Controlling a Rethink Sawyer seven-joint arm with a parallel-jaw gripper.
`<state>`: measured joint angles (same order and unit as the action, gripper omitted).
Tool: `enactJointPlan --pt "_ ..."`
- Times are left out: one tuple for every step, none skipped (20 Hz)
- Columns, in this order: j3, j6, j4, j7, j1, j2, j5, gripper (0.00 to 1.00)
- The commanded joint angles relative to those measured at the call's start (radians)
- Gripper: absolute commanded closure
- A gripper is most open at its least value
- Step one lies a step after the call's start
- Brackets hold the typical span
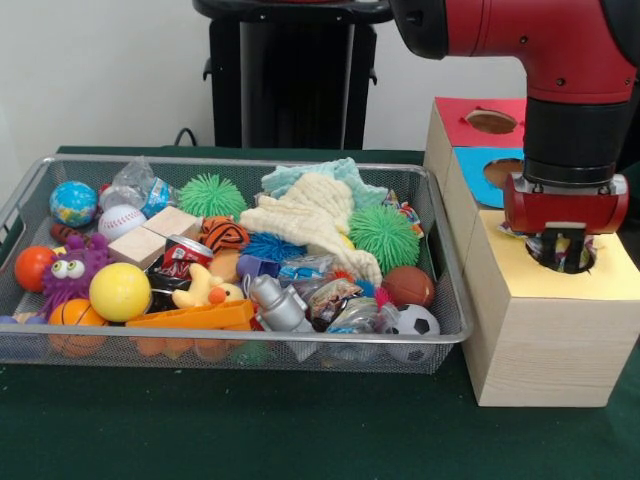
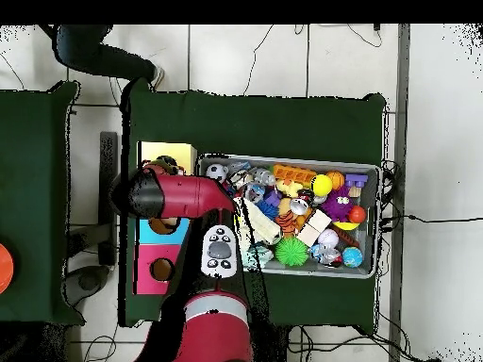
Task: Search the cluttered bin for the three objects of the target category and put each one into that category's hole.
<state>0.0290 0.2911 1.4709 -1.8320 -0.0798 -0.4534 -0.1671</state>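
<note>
Spreading across the green table [image 1: 250, 430]: mesh bin [image 1: 445, 300] crammed with toys, target items unidentifiable among them. Beside it, wooden box [image 1: 545, 340] with coloured holes. Poised in the yellow hole [image 1: 610, 262], presumably for a drop: gripper [image 1: 562, 252], grip state impossible to tell. Hidden overhead by the arm [image 2: 179, 195].

Bright, even indoor light; soft shadows, no glare, mild blur.
</note>
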Motion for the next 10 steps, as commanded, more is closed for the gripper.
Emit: enactJointPlan --pt "-0.045 -0.006 0.056 -0.167 -0.004 0.076 -0.004 0.0" --pt "-0.041 -0.004 0.054 -0.168 -0.006 0.077 -0.004 0.0" --pt "-0.037 -0.002 0.052 -0.169 -0.009 0.077 -0.004 0.0" --pt "-0.033 0.0 0.05 -0.17 -0.012 0.078 -0.004 0.0" --pt "-0.031 -0.002 0.051 -0.172 -0.014 0.078 -0.004 0.0" --pt "-0.024 0.0 0.049 -0.177 -0.02 0.079 -0.006 0.0" --pt "-0.021 0.001 0.048 -0.178 -0.022 0.079 -0.007 0.0" --pt "-0.017 0.001 0.047 -0.179 -0.024 0.08 -0.008 0.0" --pt "-0.012 0.002 0.045 -0.18 -0.028 0.08 -0.008 0.0" --pt "-0.011 0.009 0.04 -0.174 -0.029 0.081 -0.006 0.0"
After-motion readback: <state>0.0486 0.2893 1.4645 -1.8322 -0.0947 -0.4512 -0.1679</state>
